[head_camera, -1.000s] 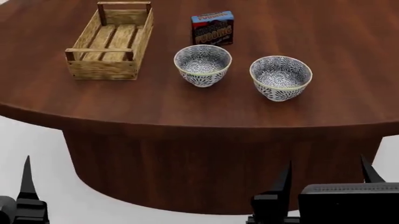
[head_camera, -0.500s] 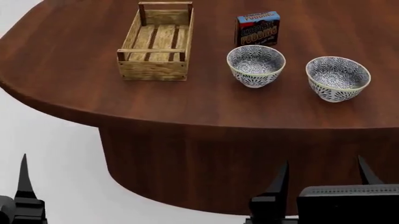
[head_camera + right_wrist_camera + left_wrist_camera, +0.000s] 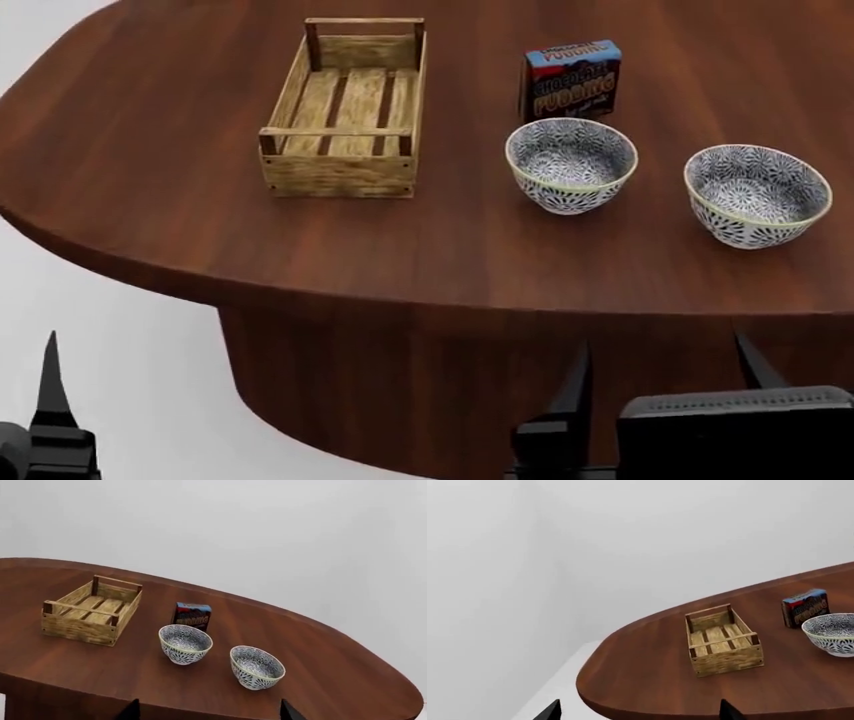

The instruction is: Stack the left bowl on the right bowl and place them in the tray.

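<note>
Since half a second ago the head view has shifted: tray, left bowl and right bowl all sit slightly lower and further right in frame; the objects themselves keep their arrangement on the table.

Right wrist view takes in tray, pudding box and both bowls together; left wrist view catches only the tray, the box and the edge of one bowl.

Left gripper and right gripper hang below the table edge, well apart from the bowls. Right jaws spread, nothing between them. Left: also spread, nothing between them.
</note>
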{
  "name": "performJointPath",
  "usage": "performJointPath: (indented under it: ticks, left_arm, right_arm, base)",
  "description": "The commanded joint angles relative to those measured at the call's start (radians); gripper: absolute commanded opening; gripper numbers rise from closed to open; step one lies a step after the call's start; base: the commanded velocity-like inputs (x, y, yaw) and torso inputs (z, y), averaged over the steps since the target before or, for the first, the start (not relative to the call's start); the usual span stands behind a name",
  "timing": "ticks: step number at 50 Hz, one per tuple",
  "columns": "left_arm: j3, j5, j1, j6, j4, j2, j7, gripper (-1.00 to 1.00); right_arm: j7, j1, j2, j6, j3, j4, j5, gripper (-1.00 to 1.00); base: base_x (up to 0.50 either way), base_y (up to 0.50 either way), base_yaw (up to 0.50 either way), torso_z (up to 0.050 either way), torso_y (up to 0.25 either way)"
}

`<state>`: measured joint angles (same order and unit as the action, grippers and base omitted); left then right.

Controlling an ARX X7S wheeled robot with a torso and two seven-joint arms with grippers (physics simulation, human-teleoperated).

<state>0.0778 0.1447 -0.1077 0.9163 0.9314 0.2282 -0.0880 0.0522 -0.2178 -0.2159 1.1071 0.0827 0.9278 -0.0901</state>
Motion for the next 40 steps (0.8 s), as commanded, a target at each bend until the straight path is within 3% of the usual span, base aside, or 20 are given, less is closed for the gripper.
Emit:
performJointPath:
  ticks: [1, 40]
  left_arm:
    - [-0.005, -0.012, 0.002, 0.011, 0.017, -0.001, 0.004, 1.00]
    - [0.019, -0.015, -0.003, 0.018, 0.014, 0.007, -0.013, 1.00]
  right_arm:
    - [-0.002, -0.017, 0.000, 0.021, 0.007, 0.000, 0.006, 1.00]
    - [0.009, -0.008, -0.008, 0.034, 0.008, 0.009, 0.017, 1.00]
  base:
    - [0.50, 0.00, 0.00, 0.000, 0.000]
    - [0.50, 0.00, 0.00, 0.000, 0.001]
